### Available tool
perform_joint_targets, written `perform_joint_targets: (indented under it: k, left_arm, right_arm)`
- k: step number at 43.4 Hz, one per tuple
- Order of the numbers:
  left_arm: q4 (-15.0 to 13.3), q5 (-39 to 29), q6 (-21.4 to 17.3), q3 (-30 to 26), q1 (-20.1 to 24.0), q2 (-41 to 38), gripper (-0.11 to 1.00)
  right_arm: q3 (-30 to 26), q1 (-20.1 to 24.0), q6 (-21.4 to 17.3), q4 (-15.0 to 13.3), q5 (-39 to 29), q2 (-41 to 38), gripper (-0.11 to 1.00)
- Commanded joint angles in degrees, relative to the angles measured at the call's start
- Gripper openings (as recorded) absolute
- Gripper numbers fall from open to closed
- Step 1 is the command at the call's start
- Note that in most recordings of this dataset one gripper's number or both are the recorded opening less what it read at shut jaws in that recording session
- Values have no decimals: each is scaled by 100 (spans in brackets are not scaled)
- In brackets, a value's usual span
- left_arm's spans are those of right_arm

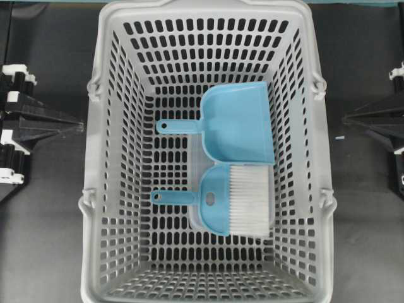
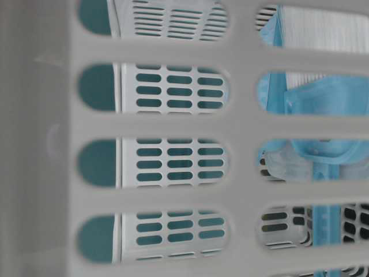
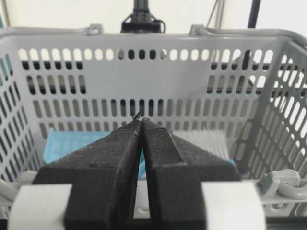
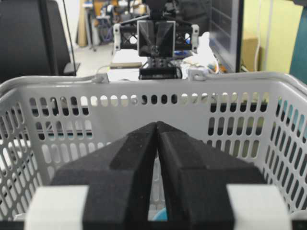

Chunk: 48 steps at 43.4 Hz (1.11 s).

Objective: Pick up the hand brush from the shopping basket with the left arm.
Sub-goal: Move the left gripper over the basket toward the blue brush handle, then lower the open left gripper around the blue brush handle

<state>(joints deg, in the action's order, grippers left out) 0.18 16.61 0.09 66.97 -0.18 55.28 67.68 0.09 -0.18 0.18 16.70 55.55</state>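
Observation:
The hand brush (image 1: 218,201) lies on a clear plastic container in the shopping basket (image 1: 93,151), right of its middle. Its thin handle points left and its white bristles (image 1: 250,201) point right. My left gripper (image 1: 80,126) sits outside the basket's left wall, shut and holding nothing. In the left wrist view its tips (image 3: 140,118) meet in front of the basket rim, with the bristles (image 3: 207,140) low beyond them. My right gripper (image 1: 344,118) is shut and empty outside the right wall, and its tips (image 4: 157,123) also touch.
A blue dustpan scoop (image 1: 242,123) lies just behind the brush, handle to the left, touching the brush head. The tall slotted basket walls (image 3: 153,76) stand between both grippers and the brush. The table-level view looks through a basket wall (image 2: 173,127) from close up.

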Motion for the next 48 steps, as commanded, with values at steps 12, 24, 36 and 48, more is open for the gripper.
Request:
perform_joint_targets:
  k: [12,24,36,48]
  left_arm:
    - [229,-3015,396,-1942,-70,-703,0]
    - [237,-4957,404,-3507,-325,-1714,0]
    - [237,-5915,413,-4526,-448,-2953,0]
    - [237,-6565,448,-5150,-466,-3709,1]
  right_arm:
    - [-580,-26,-79,114,-1318,26,0]
    - [-1090,-26,-70,114,-2742,44,0]
    - [-1116,-26,-44,105,-2839,53,0]
    - [-1116,-26,-44,105,-2883,62,13]
